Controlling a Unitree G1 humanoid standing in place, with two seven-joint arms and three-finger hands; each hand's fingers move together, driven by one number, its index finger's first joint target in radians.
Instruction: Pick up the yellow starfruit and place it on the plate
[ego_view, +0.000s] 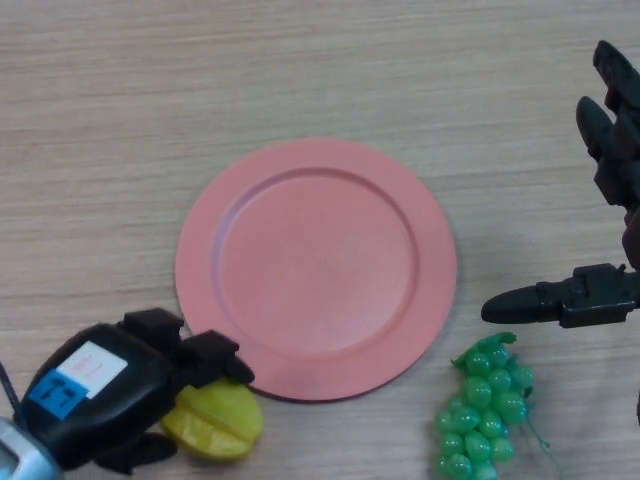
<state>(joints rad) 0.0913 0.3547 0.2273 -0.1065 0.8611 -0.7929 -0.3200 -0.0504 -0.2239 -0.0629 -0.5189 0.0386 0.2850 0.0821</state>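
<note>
A yellow starfruit (216, 423) lies on the wooden table at the lower left, just off the near-left rim of the pink plate (315, 265). My left hand (150, 375) sits over the fruit's left side, fingers curled round it, and hides part of it. The plate holds nothing. My right hand (600, 200) is at the right edge of the view, fingers straight and spread, thumb pointing left toward the plate, holding nothing.
A bunch of green grapes (485, 405) lies on the table right of the plate's near edge, just below my right thumb.
</note>
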